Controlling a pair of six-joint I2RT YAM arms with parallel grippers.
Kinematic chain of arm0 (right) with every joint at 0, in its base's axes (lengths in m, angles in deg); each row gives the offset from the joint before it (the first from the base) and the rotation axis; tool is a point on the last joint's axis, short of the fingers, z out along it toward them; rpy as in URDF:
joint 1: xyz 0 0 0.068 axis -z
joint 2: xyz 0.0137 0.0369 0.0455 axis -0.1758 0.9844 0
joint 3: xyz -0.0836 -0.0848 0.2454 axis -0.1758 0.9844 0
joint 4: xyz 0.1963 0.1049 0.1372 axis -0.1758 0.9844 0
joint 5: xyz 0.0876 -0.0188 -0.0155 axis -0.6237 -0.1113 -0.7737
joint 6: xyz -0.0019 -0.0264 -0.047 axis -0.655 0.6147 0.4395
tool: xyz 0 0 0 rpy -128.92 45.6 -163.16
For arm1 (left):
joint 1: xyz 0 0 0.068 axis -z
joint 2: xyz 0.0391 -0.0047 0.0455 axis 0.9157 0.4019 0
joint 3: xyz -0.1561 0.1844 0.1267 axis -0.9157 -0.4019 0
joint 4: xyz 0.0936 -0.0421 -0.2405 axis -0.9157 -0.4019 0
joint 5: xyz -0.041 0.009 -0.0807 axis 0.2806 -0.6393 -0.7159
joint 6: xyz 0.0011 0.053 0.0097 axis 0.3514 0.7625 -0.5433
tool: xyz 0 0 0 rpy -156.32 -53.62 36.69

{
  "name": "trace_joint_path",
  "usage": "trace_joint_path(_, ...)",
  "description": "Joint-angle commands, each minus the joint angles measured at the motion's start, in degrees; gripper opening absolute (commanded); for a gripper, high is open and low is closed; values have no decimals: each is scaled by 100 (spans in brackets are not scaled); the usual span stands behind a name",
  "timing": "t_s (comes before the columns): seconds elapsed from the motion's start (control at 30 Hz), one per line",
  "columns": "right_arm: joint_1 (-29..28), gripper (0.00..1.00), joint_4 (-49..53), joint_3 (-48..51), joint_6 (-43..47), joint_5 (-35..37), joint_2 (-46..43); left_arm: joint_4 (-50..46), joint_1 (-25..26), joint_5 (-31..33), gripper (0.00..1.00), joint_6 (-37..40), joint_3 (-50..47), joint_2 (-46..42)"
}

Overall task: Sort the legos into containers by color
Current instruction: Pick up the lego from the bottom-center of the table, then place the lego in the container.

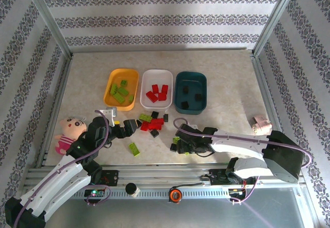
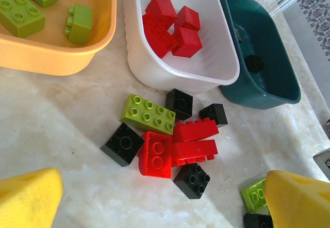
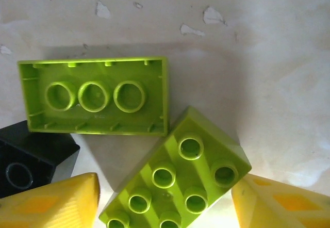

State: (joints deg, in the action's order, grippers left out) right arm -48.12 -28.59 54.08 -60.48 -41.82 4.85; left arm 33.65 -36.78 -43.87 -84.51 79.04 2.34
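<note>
The orange-yellow tray (image 1: 110, 86) holds green legos (image 2: 20, 11), the white tray (image 1: 156, 75) red ones (image 2: 170, 29), and the dark teal tray (image 1: 190, 76) black ones. A loose pile of red (image 2: 193, 140), black (image 2: 122, 143) and green (image 2: 148, 114) legos lies in front of the white tray. My left gripper (image 1: 129, 129) hangs open just short of that pile, its yellow fingertips (image 2: 28, 199) wide apart. My right gripper (image 3: 165, 202) is low over a studded green lego (image 3: 180, 181) and straddles it, open, with fingertips (image 3: 51, 205) near its corners. An upside-down green lego (image 3: 95, 96) and a black one (image 3: 26, 161) lie beside it.
A pink-and-cream doll (image 1: 69, 131) lies at the left edge. A small pink thing (image 1: 262, 125) sits at the right. One green lego (image 1: 134, 149) lies alone near the front. Metal rails and patterned walls frame the table.
</note>
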Motion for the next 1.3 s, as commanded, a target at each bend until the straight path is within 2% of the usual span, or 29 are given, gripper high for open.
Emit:
trace_joint_path(0.0,86,63,124,51,98,30,-7,216,-51,-67,100,-86,-36,-26)
trace_joint_path(0.2,340,39,225,209,376,141,-330,193,-48,-51,100,-86,-10,-24)
trace_joint_path(0.3,508,31,342,191,639,189,-665,99,-46,-29,100,-29,79,-29)
trace_joint_path(0.43,730,27,616,-254,1432,365,-1374,-196,-50,140,100,130,346,-85)
trace_joint_path(0.57,1025,25,326,-990,2298,44,-1303,-469,-50,371,100,131,519,-156)
trace_joint_path(0.67,1060,24,-281,-1706,2775,-512,-633,-814,-49,675,100,57,612,-281)
trace_joint_path(0.87,1060,24,-1288,-3490,3316,-1503,1318,-1370,-50,1060,100,-11,848,-676)
trace_joint_path(0.93,1049,24,-1334,-4337,3429,-1844,2167,-1478,-50,1116,100,-21,905,-783)
trace_joint_path(1.27,1164,24,-948,-8064,3386,-2210,5571,-1641,-50,927,100,-144,842,-810)
